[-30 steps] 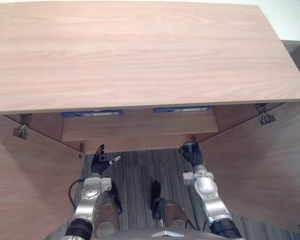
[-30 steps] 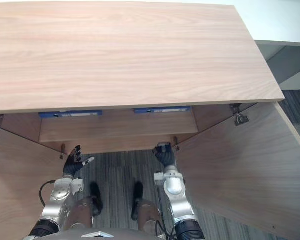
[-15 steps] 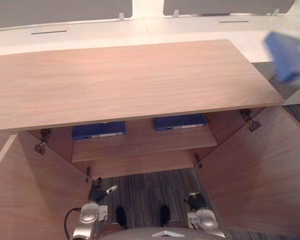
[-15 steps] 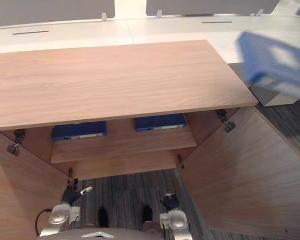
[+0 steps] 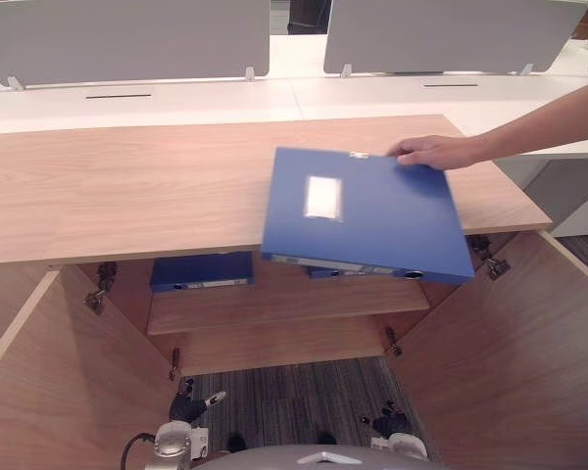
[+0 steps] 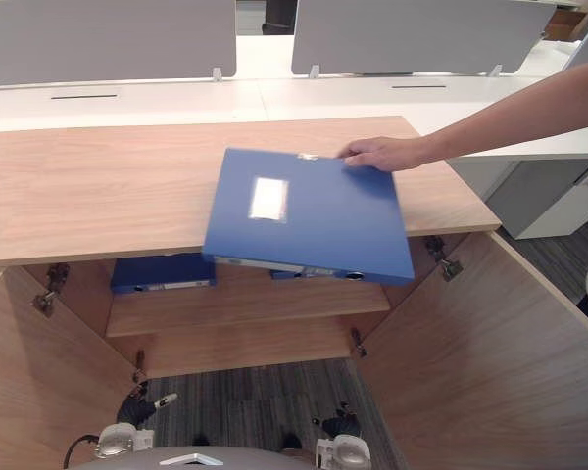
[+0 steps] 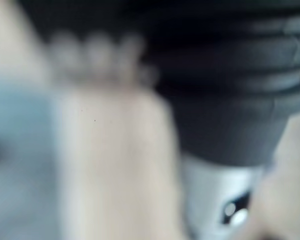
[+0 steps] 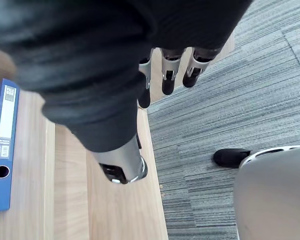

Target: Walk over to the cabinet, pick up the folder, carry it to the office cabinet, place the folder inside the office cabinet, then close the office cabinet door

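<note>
A person's hand [image 5: 431,152] holds a blue folder [image 5: 367,211] by its far corner over the wooden cabinet top [image 5: 127,196], and the folder's near edge sticks out past the top's front edge. Both my hands hang low in front of the open cabinet, far below the folder. My left hand [image 5: 191,403] is open with its thumb spread. My right hand [image 5: 392,423] is empty, and its fingers [image 8: 170,75] point forward toward the cabinet.
Both cabinet doors stand open, the left door [image 5: 59,392] and the right door [image 5: 510,352]. A blue binder [image 5: 201,271] lies on the inner shelf [image 5: 284,304], with a second one partly hidden behind the held folder. White desks with grey screens [image 5: 127,39] stand behind.
The camera has tilted up, showing the whole cabinet top. A person has brought a blue folder in from the right over the top. My right hand's fingers have uncurled.
</note>
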You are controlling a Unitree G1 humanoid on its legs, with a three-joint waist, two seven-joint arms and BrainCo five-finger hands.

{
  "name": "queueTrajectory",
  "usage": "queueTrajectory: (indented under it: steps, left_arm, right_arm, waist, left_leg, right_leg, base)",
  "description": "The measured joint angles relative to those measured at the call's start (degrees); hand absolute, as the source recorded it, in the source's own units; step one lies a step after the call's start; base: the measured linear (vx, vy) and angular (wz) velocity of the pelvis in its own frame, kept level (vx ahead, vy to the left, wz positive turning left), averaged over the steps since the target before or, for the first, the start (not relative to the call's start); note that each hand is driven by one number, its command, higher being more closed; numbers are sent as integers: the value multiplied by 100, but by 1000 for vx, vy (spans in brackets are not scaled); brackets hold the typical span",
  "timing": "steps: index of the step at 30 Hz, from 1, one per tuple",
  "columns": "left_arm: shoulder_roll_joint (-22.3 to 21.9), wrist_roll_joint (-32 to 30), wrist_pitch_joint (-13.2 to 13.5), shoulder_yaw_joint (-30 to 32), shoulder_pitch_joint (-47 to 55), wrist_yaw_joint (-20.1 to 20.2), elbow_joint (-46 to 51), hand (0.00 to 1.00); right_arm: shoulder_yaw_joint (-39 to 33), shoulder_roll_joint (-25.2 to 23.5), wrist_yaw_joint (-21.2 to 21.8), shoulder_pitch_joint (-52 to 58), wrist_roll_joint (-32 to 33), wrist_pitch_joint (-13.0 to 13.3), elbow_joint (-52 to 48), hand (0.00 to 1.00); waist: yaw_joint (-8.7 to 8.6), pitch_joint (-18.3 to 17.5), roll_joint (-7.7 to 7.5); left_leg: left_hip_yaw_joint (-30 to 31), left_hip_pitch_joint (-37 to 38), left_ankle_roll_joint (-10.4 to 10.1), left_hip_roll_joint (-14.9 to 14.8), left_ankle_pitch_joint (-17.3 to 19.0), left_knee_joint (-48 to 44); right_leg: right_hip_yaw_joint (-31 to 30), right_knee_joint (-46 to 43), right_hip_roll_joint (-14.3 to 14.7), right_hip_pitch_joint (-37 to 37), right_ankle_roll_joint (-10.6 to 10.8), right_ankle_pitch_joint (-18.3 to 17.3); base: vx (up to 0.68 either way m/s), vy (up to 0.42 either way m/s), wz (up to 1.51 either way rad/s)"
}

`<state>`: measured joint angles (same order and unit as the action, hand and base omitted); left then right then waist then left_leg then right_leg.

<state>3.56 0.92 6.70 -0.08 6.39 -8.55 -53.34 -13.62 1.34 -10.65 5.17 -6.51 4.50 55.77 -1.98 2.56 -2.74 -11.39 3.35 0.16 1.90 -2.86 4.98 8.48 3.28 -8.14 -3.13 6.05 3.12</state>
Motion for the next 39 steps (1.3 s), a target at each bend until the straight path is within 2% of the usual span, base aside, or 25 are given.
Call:
queueTrajectory:
  steps: [11,22,25,31,39]
  left_arm:
    - [-67,43,1,-8,34,-122,166,0]
    - [-57,236,145,17,360,-391,2843,0]
    - [-58,242,245,232,383,-516,3507,0]
    - [-13,353,382,671,387,-759,3987,0]
    - [-24,519,514,664,391,-839,4472,0]
  right_arm:
    - [-130,-4,-13,-77,3,-91,161,0]
    - [-26,15,-68,-61,-51,-84,123,0]
    - [156,68,-67,-49,-70,-86,121,0]
    - [251,146,-52,-47,-344,-97,122,0]
    - [490,206,-31,-33,-698,-104,123,0]
  waist:
    - [5,24,0]
    - [17,95,-19]
    - [52,93,-19]
    - [89,93,-29]
    - [121,94,-64]
  left_leg:
    - [37,229,25,11,60,2]
    - [147,505,10,11,129,0]
    - [159,582,-6,-7,179,0]
    - [156,763,-12,-38,195,0]
    - [165,875,-13,-80,197,0]
  right_leg:
    - [29,-36,-12,-220,30,-102]
    - [142,-199,-40,-491,-11,-290]
    - [155,-224,-29,-578,-25,-356]
    - [157,-223,13,-720,-55,-400]
    - [165,-234,51,-836,-83,-423]
  base:
    - [7,3,1]
    - [17,-1,4]
    - [3,-4,2]
    - [22,-7,0]
    - [0,0,0]
